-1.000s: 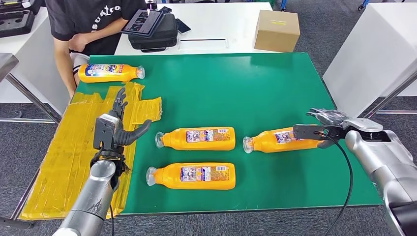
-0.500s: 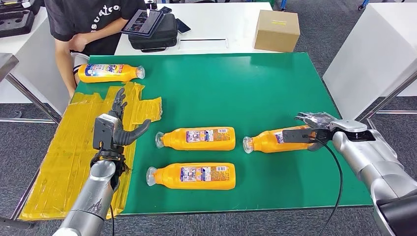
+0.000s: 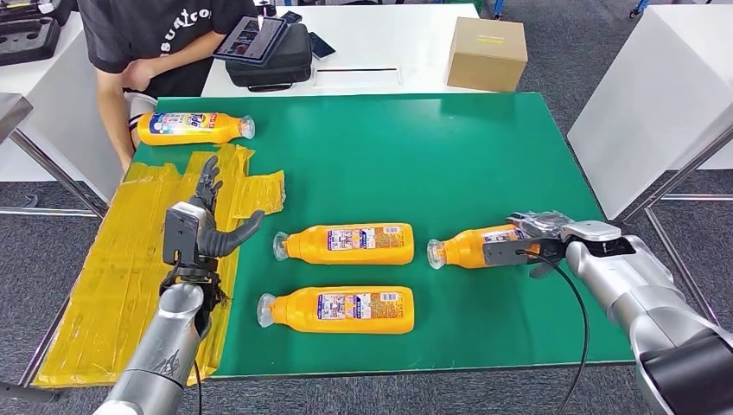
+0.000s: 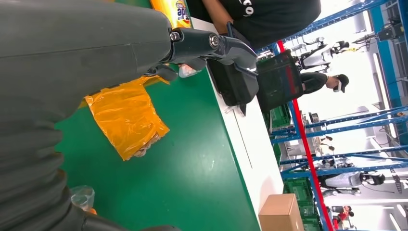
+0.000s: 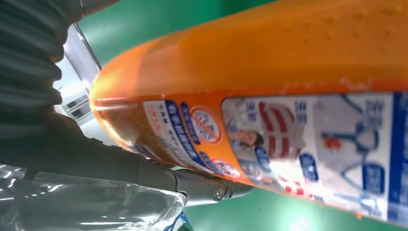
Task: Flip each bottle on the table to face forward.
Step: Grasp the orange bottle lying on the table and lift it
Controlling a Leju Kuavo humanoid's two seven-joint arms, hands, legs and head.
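Several orange bottles lie on their sides on the green table (image 3: 432,147). One bottle (image 3: 194,128) is at the far left, one (image 3: 350,243) is in the middle, and one (image 3: 341,309) is nearer the front edge. My right hand (image 3: 540,235) is open around the base end of the right bottle (image 3: 467,245), fingers over its top and thumb along its near side. The bottle still lies on the table. In the right wrist view its label (image 5: 288,144) is close up, with a finger (image 5: 202,187) beside it. My left hand (image 3: 203,226) is raised over the yellow tape (image 3: 130,259), fingers spread, holding nothing.
A person (image 3: 147,43) in a black shirt stands at the table's far left corner. On the white table behind are a cardboard box (image 3: 486,52), a black bag (image 3: 270,60) and a tablet (image 3: 251,39). Another white table (image 3: 657,95) stands to the right.
My right hand has moved left along the right bottle and now covers its base end. The bottles and my left hand have stayed where they were.
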